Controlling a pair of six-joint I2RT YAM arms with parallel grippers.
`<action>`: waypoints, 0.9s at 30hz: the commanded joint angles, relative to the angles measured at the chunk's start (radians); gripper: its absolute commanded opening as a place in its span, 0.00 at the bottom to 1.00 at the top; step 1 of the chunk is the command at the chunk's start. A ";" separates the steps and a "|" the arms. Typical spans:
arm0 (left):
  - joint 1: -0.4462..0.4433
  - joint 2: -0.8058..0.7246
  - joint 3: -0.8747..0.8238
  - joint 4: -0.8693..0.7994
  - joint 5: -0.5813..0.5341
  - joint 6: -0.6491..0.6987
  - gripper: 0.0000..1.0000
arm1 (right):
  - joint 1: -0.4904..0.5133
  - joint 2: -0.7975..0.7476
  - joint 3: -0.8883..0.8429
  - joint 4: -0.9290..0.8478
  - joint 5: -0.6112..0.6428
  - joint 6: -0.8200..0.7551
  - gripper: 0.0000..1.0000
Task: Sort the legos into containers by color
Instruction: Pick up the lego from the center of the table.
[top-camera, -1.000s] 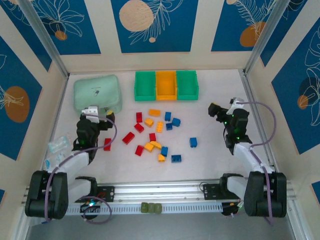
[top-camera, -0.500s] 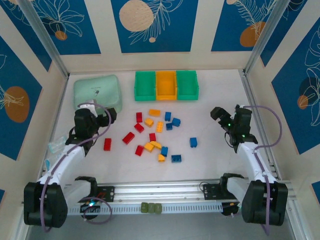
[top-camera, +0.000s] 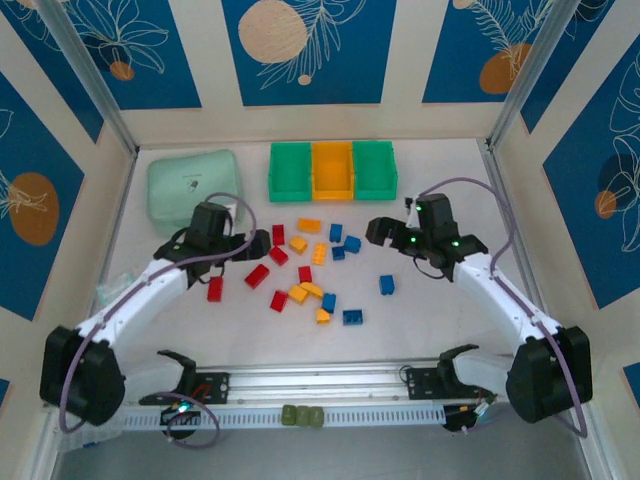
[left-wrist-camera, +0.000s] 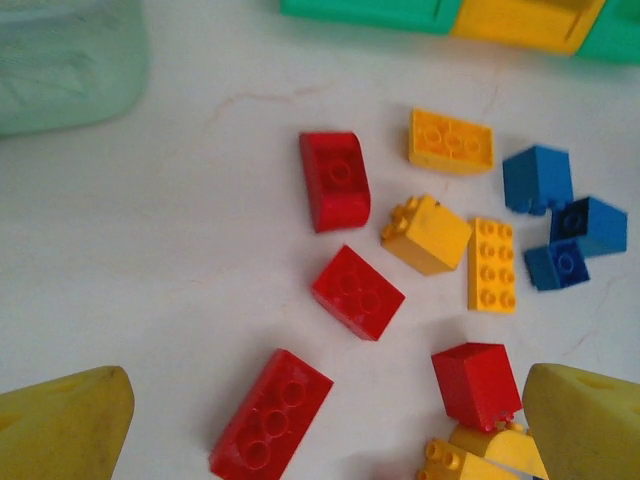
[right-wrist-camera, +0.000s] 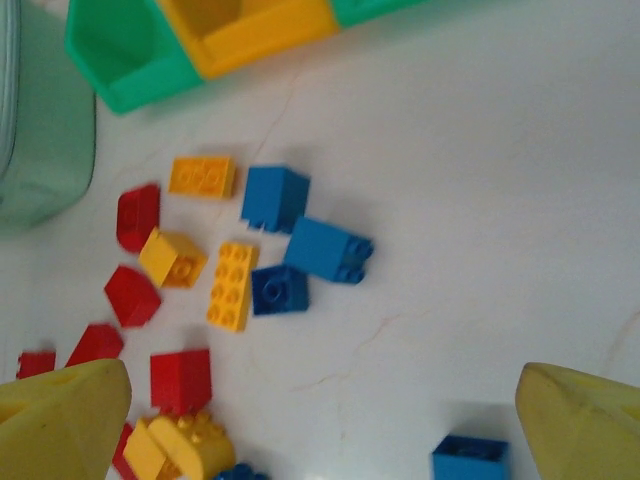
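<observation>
Two arms now reach inward over the tabletop (top-camera: 440, 170). One second before, they were folded back at the sides, the left tool (top-camera: 248, 246) in front of the mint-green box (top-camera: 195, 185) and the right tool (top-camera: 378, 234) near the right edge. Now each tool stands at its own side of the pile. The legos (top-camera: 299, 293) lie in the same places as before.

The legos are small bricks in red, yellow-orange and blue, with round studs on top. They are scattered loose in the middle of the tabletop, in front of the containers (top-camera: 332, 190), which are three bins joined in a row: green, orange, green. One lone red brick (top-camera: 214, 289) lies apart at the left of the pile, and one lone blue brick (top-camera: 386, 284) lies apart at the right.

The left tool is spread wide and grasps nothing. In its wrist view the yellow fingertips (left-wrist-camera: 65, 420) stand far apart, and a long red brick (left-wrist-camera: 270, 425) lies between them. The right tool is also spread wide and grasps nothing; in its wrist view the lone blue brick lies just beside one fingertip.
</observation>
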 joint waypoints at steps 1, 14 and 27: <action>-0.041 0.115 0.102 -0.087 -0.050 0.016 0.99 | 0.077 0.060 0.058 -0.064 -0.020 0.008 0.99; -0.053 0.546 0.393 -0.122 -0.080 0.047 0.84 | 0.191 0.241 0.191 -0.036 -0.005 0.041 0.99; -0.054 0.802 0.631 -0.198 -0.137 0.076 0.70 | 0.200 0.259 0.205 -0.024 0.003 -0.006 0.99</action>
